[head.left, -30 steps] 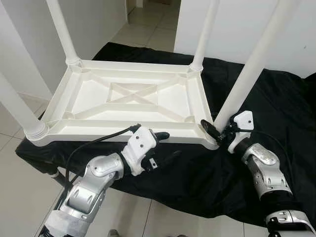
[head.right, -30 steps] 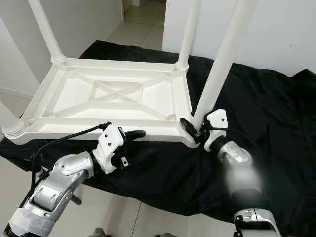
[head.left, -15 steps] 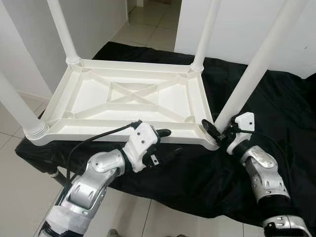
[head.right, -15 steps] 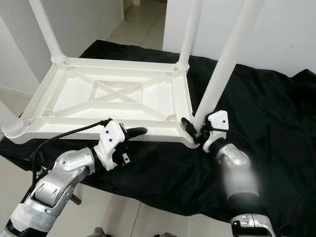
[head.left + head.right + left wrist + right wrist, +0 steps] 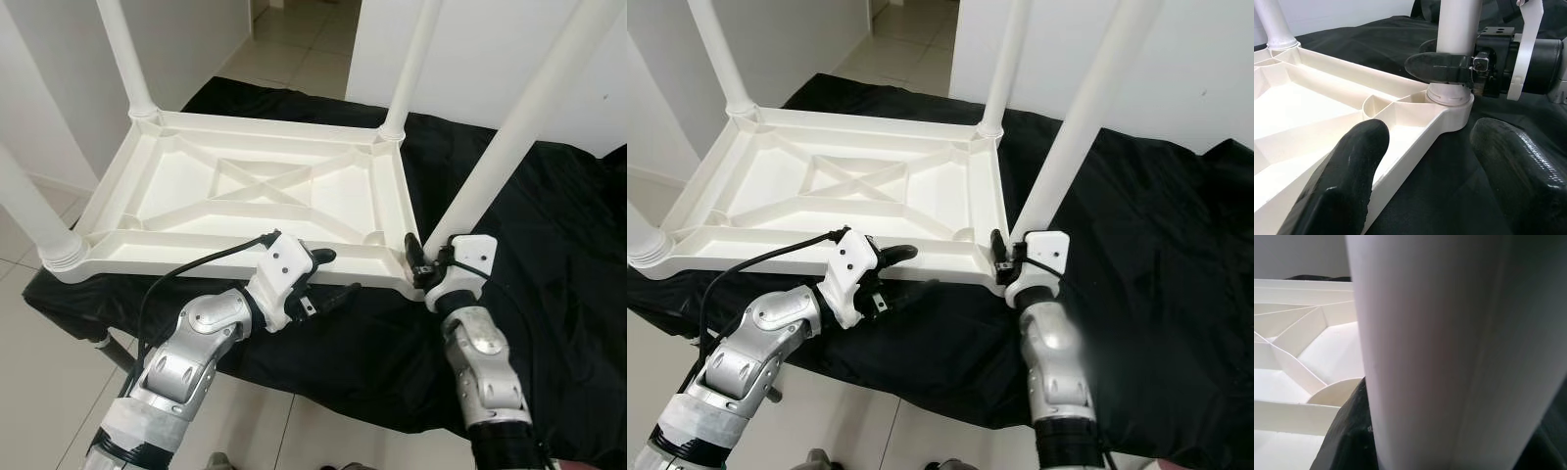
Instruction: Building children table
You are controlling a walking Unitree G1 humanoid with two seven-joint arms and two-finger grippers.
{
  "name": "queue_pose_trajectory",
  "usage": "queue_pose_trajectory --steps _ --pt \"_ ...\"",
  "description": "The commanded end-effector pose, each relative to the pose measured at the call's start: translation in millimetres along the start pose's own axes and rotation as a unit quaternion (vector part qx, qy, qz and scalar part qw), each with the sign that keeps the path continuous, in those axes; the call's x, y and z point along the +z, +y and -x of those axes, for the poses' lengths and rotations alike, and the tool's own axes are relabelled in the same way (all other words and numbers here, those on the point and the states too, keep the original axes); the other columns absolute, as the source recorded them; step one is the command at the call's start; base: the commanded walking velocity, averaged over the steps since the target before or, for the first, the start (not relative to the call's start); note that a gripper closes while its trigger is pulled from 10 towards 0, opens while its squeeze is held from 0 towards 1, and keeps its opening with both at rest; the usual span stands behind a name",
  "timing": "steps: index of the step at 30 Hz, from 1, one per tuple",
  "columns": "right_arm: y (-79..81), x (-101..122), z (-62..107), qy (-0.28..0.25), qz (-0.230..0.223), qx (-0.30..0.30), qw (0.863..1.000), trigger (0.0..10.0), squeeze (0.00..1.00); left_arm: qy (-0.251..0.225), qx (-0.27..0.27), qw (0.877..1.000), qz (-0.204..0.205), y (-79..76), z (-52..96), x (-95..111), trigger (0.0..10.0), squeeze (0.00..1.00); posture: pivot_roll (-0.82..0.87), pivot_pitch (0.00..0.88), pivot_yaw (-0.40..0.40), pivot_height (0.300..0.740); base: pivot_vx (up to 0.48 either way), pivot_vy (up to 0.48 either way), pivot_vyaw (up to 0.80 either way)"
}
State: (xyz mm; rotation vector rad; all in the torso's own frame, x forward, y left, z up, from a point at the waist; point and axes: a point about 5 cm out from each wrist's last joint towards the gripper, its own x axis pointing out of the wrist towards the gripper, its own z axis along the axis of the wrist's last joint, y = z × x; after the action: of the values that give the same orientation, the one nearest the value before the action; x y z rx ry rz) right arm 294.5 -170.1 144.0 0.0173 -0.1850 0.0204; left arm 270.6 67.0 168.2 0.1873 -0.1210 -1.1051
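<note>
A white plastic table top (image 5: 245, 196) lies upside down on a black cloth. Its ribbed underside faces up and a white leg stands at each corner. My right gripper (image 5: 423, 264) is shut on the near right leg (image 5: 509, 147), just above its socket; the leg (image 5: 1440, 342) presses close between the black pads. My left gripper (image 5: 330, 275) is open at the table top's near rim (image 5: 1415, 142). One finger (image 5: 1347, 181) is over the rim and the other (image 5: 1518, 166) is outside it, above the cloth.
The black cloth (image 5: 549, 225) covers a low support and drapes over its front edge. The other legs rise at the near left (image 5: 29, 211), far left (image 5: 122, 54) and far right (image 5: 411, 59). Tiled floor (image 5: 29, 323) lies around, with white walls and a doorway behind.
My right forearm has swung left under its wrist, with the gripper staying on the leg. My left gripper has edged a little right along the near rim.
</note>
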Motion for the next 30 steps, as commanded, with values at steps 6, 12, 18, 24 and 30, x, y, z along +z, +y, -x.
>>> queue_pose_trajectory --steps 6,12,18,24,30 --pt "11.7 -23.0 19.1 0.069 -0.036 -0.150 0.986 10.0 0.00 0.002 0.042 0.999 0.000 4.1 -2.2 -2.1 10.0 0.00 0.05 0.113 -0.075 0.740 0.000 0.000 0.00" --pt "17.8 -19.8 19.9 0.071 -0.025 -0.148 0.986 10.0 0.00 0.004 0.042 0.999 -0.003 3.0 -1.9 -2.4 10.0 0.00 0.05 0.106 -0.067 0.740 0.000 0.000 0.00" --pt "8.0 -16.7 20.2 0.060 -0.011 -0.155 0.986 10.0 0.00 0.004 0.041 0.999 -0.010 3.3 -3.1 -2.8 10.0 0.00 0.05 0.106 -0.058 0.740 0.000 0.000 0.00" --pt "-1.3 -7.1 18.3 0.035 -0.006 -0.159 0.987 10.0 1.00 -0.007 0.048 0.999 -0.023 5.5 -8.2 2.8 10.0 0.00 0.03 0.105 -0.063 0.740 0.000 0.000 0.00" --pt "0.5 -4.6 17.5 0.030 -0.004 -0.157 0.987 10.0 1.00 -0.008 0.054 0.998 -0.028 8.5 -7.1 2.8 10.0 0.00 0.03 0.102 -0.076 0.740 0.000 0.000 0.00"
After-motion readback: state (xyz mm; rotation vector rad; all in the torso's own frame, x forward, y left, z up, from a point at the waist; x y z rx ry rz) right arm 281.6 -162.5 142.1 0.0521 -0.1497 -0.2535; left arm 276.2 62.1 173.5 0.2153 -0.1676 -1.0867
